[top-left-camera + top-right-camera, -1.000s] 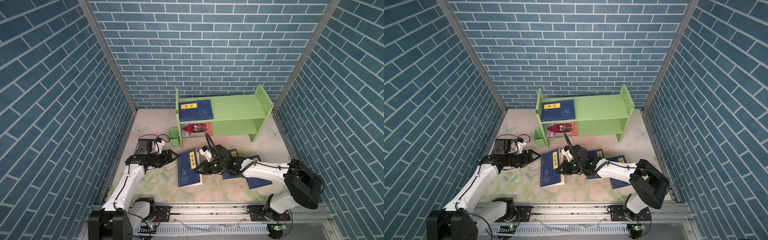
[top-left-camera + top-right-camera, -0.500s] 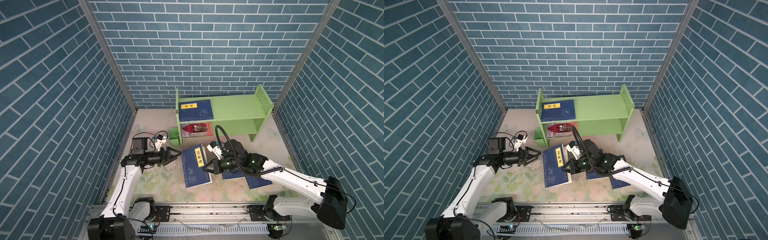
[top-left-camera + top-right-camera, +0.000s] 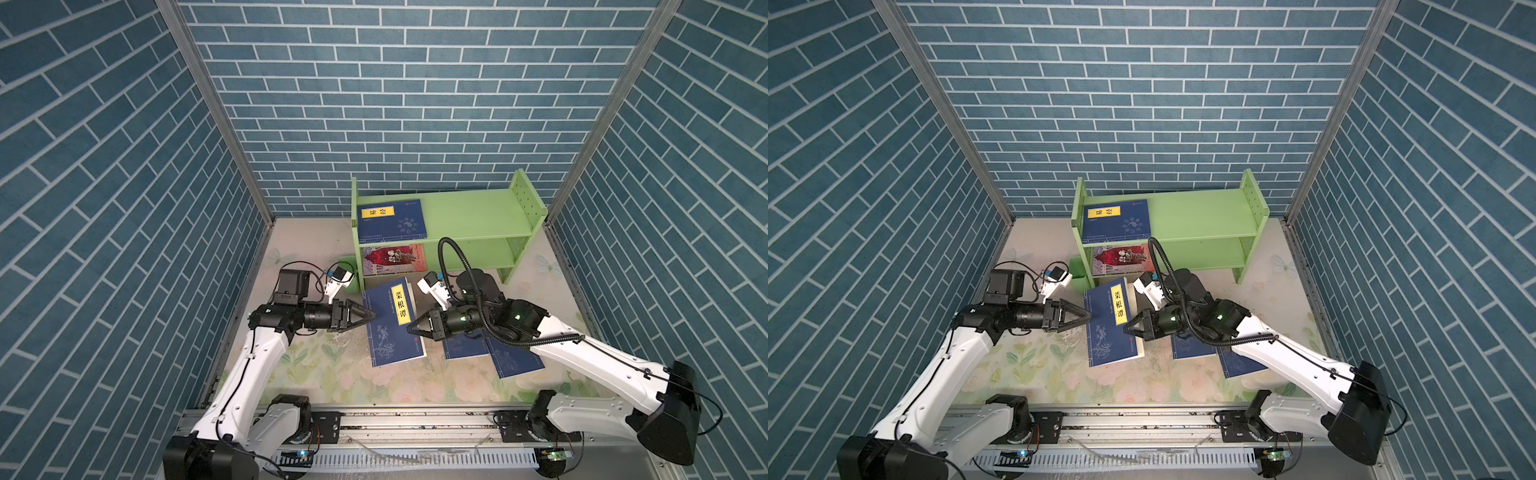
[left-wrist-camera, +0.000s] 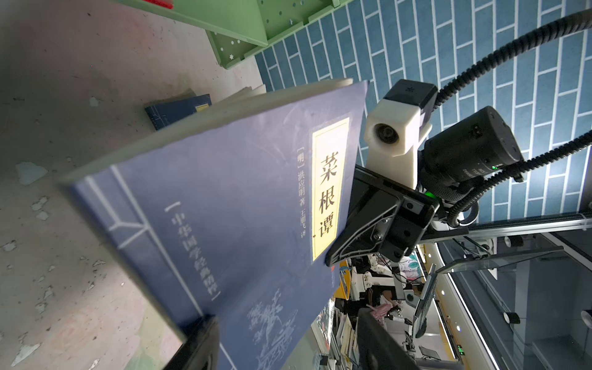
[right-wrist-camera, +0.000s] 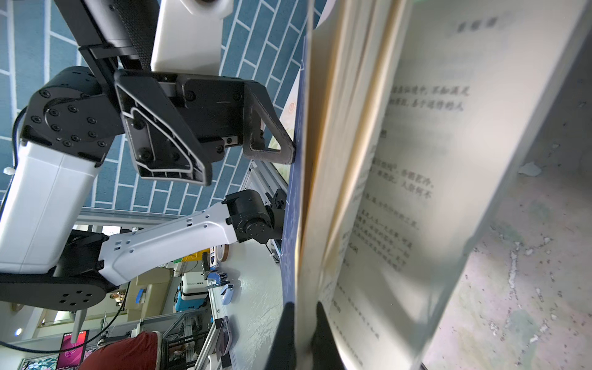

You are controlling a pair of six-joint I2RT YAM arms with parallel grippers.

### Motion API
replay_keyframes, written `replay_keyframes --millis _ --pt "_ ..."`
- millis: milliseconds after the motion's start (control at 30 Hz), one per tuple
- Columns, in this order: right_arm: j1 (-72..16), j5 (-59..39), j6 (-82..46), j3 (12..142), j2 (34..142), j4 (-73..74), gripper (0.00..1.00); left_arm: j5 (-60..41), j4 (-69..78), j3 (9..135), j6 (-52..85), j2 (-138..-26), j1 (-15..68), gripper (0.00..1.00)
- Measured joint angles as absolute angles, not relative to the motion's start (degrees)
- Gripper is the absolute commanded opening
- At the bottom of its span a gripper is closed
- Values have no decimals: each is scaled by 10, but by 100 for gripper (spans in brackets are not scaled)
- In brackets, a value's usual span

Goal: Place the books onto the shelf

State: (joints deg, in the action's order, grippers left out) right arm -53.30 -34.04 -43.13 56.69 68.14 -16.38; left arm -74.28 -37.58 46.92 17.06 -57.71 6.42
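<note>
Now, mid-handover in front of the light green two-tier shelf rack (image 3: 478, 216), the right gripper (image 3: 409, 331) pinches the dark blue yellow-labelled paperback (image 3: 390, 328); the left gripper (image 3: 372, 317), jaws open, straddles its other edge and should clamp next.

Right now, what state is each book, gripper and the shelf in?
Held book, tilted up, pages fanning.
Right gripper, shut on the book's edge.
Left gripper, jaws open astride its opposite edge.
Top-tier book, lying flat.
Lower-tier book, lying flat.
Two table books, flat, not yet shelved.
Shelf, upright.
</note>
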Motion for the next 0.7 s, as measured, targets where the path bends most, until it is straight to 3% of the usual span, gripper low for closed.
replay_keyframes --millis 700 --pt "-504 -333 -400 589 637 -230 0 -732 -497 517 53 -577 67 68"
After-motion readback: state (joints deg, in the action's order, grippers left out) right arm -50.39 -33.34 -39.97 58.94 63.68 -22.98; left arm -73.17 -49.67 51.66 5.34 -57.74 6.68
